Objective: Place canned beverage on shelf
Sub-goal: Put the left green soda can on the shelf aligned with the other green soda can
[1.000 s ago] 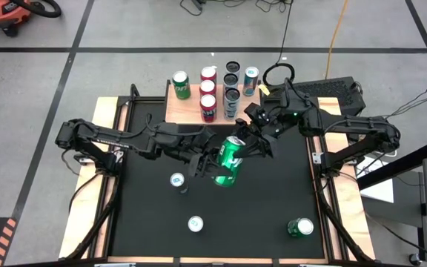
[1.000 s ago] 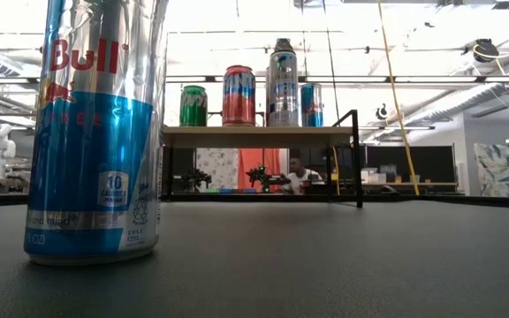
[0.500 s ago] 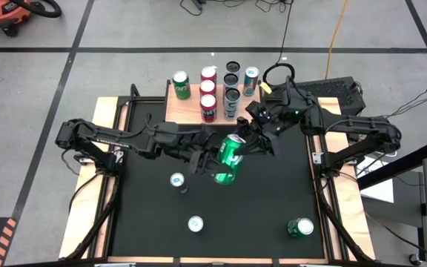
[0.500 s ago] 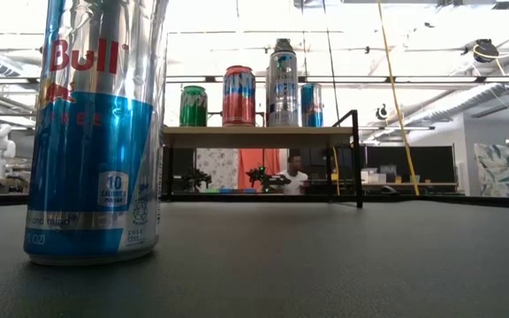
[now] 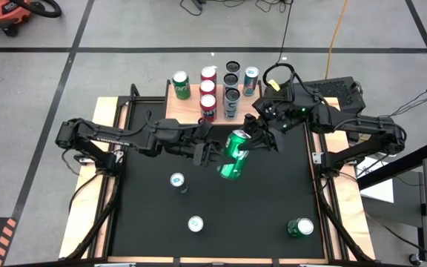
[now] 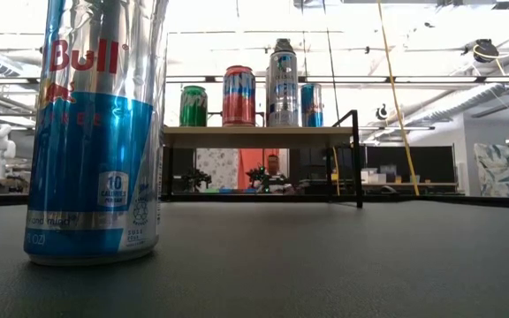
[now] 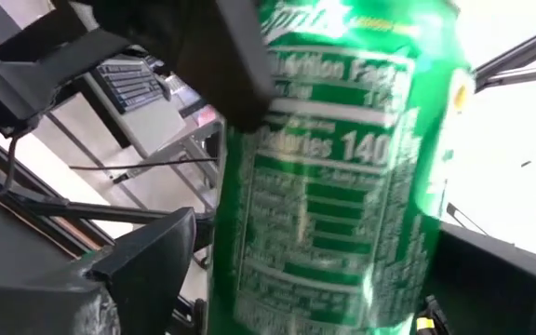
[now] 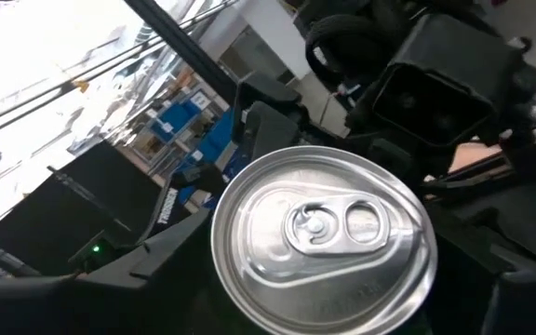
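Overhead, black table [image 5: 273, 215] on grey floor [image 5: 124, 30]

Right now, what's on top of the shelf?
The shelf holds eight upright cans: a green can, three red cans, three dark-topped cans and a blue can. The board beneath them is partly covered.

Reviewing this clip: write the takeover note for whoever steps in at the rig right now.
Right claw: shut on the top end of the green can, held tilted above the table.
Left claw: open beside the can's lower part, apparently not gripping.
Done: the shelf at the far edge holds several cans.
Left: carry the green can to the shelf, stand it upright, release. Three other cans wait on the table.
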`<state>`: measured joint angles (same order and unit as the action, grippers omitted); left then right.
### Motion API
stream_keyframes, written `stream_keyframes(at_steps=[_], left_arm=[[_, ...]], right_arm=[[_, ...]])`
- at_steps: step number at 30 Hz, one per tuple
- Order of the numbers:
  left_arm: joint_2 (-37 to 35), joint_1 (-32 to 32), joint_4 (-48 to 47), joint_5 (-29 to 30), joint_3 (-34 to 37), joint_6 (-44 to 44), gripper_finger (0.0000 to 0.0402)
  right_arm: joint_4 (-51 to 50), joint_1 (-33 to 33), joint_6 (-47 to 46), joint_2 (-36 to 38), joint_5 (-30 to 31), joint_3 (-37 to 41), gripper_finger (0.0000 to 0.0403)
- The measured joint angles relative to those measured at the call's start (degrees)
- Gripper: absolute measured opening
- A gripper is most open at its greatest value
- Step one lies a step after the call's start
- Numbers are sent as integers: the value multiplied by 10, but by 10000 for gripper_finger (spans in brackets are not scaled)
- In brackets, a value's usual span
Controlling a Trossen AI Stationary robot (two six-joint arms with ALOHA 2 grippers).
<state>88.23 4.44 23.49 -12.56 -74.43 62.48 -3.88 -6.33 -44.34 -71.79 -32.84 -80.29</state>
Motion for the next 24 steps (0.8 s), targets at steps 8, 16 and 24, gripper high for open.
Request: stream_keyframes(at_steps=[8, 16, 24], left_arm=[[-7, -20, -5, 2, 1, -31, 394], [-49, -46, -88, 23, 1, -72, 394], [-78, -45, -124, 135, -18, -178, 393]], right_arm=[[-37, -2, 0, 16, 30, 0, 279], [-90, -4, 6, 44, 78, 0, 279], [-162, -3, 7, 67, 159, 0, 279]])
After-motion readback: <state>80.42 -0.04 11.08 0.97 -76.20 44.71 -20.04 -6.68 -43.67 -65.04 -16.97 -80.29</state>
